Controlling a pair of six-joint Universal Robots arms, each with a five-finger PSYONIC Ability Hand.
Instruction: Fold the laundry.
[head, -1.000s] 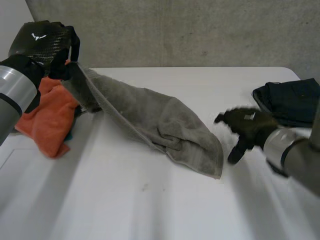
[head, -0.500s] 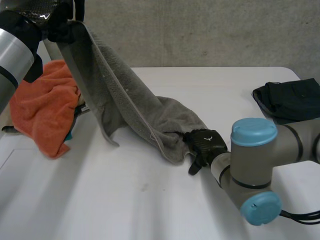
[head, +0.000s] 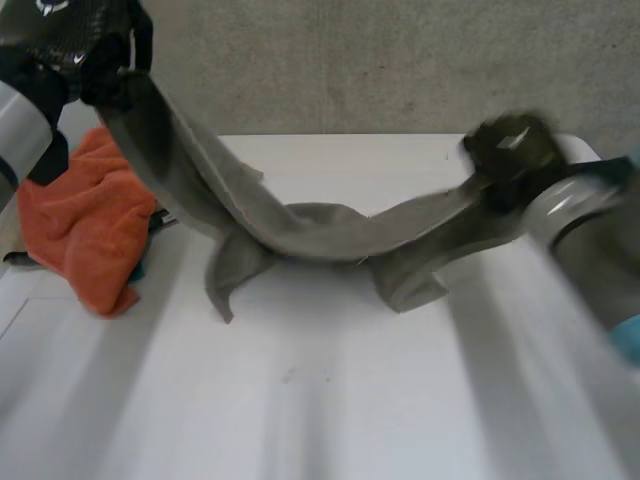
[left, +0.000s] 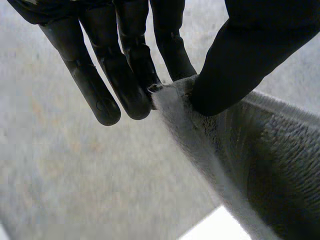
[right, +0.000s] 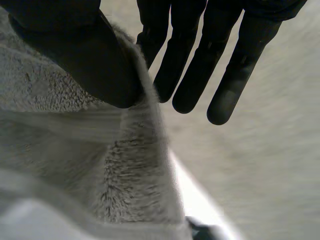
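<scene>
In the head view, the grey towel (head: 320, 232) is held up over the white table (head: 330, 400) like a hammock. One end is gripped high up by the left hand (head: 85, 45). The other end is gripped a bit lower by the right hand (head: 508, 150). The middle sags, and two loose flaps hang down to the table or very near it. An orange cloth (head: 85, 225) lies on the table just below the left hand. If the towel is dragged sideways, the flaps could be bunched up under it. The orange cloth could also be brushed and pulled along.

In the left wrist view, a corner of the grey towel (left: 260, 165) is pinched by the left hand (left: 125, 60) between the thumb (left: 250, 55) and the fingers (left: 172, 50). Only the very tip of the corner is caught. If the towel is tugged hard, the corner could be pulled out and dropped.

In the right wrist view, an edge of the grey towel (right: 100, 165) is pinched by the right hand (right: 220, 55) between the thumb (right: 75, 55) and one finger. The other fingers are straight. Not much cloth is held here either. If the hands are moved too far apart, the towel could be pulled tight and lost from this grip.
</scene>
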